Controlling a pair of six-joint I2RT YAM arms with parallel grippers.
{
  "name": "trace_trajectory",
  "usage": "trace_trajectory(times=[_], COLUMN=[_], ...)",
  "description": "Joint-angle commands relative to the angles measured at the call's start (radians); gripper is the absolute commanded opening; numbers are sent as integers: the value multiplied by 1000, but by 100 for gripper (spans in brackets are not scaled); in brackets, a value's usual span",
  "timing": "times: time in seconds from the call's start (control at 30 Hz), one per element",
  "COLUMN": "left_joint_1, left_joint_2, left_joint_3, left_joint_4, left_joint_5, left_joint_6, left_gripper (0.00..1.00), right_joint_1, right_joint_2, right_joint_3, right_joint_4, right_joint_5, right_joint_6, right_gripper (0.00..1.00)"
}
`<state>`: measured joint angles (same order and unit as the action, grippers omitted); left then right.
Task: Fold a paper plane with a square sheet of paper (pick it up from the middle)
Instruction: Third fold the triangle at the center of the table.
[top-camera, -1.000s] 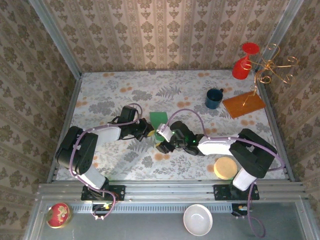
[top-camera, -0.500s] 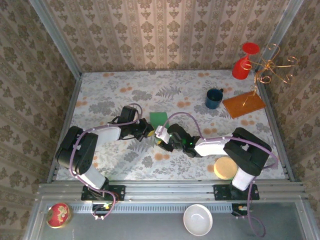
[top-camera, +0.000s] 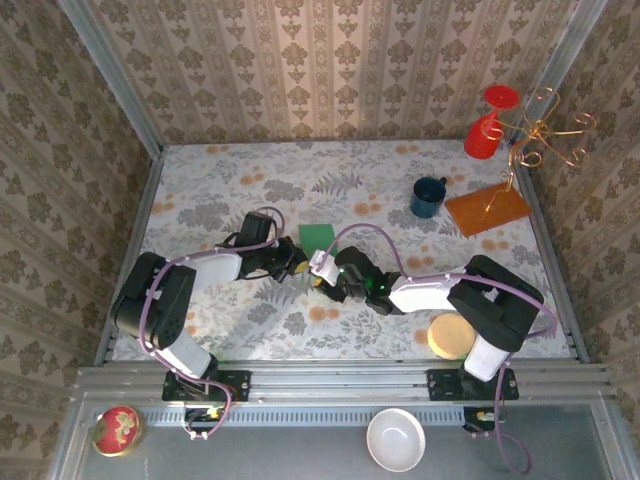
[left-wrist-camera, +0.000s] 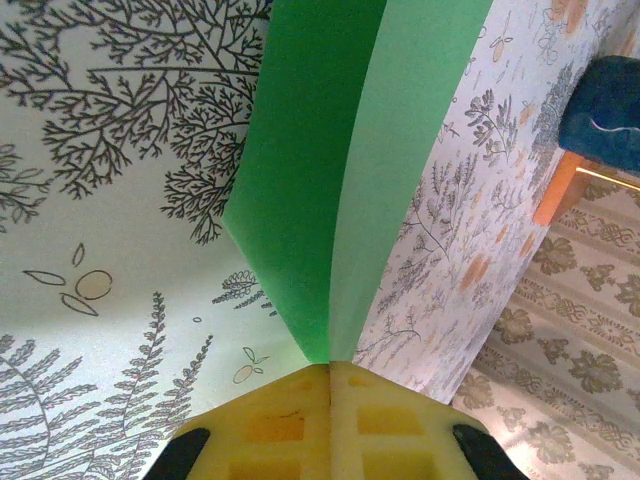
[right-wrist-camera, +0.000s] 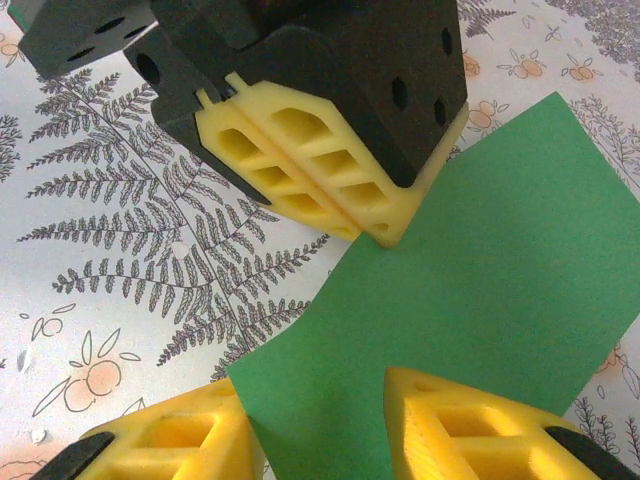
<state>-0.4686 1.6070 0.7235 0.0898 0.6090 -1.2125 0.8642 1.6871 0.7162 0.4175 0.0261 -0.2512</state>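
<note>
The square sheet of paper (top-camera: 317, 238) is bright green and sits mid-table, one edge lifted. My left gripper (top-camera: 297, 265) is shut on that edge; in the left wrist view its yellow fingertips (left-wrist-camera: 330, 368) pinch the paper (left-wrist-camera: 340, 170), which rises away in a shallow fold. My right gripper (top-camera: 322, 275) is close beside it, on the right. Seen from the right wrist, its jaws (right-wrist-camera: 320, 440) stand apart with a corner of the paper (right-wrist-camera: 470, 270) between them. Just beyond, the left fingers (right-wrist-camera: 320, 170) grip the sheet.
At the back right stand a blue mug (top-camera: 430, 196), an orange-brown board (top-camera: 487, 211), a red goblet (top-camera: 487, 130) and a gold wire stand (top-camera: 548, 135). A tan disc (top-camera: 450, 335) lies by the right arm's base. A white bowl (top-camera: 397, 440) and a red tin (top-camera: 117, 430) sit off the table's front.
My right gripper has slid up and left onto the paper's near corner and its jaws have narrowed. The left gripper has kept its hold and place.
</note>
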Motion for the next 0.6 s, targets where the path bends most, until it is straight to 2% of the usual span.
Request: trace_trajectory(times=[0.0,0.23,0.43,0.57], left_joint_1=[5,4,4,5], left_joint_2=[-19,-9,-9,-16], left_joint_3=[10,8,1,5], left_joint_4=[-36,-36,-19,-27], left_joint_5=[-1,-5,3,1], left_joint_6=[-7,-5,-13,-10], left_gripper=[0,0,0,0], right_joint_1=[-1,-1,-1,-1], right_joint_2=[-38,-64,-52,-37], right_joint_3=[2,-12,-8,2], right_joint_4=[30,27,9,-9], right_joint_5=[-12,-18,-37,-60], right_joint_6=[17,22,19,19], right_gripper=[37,37,29,29])
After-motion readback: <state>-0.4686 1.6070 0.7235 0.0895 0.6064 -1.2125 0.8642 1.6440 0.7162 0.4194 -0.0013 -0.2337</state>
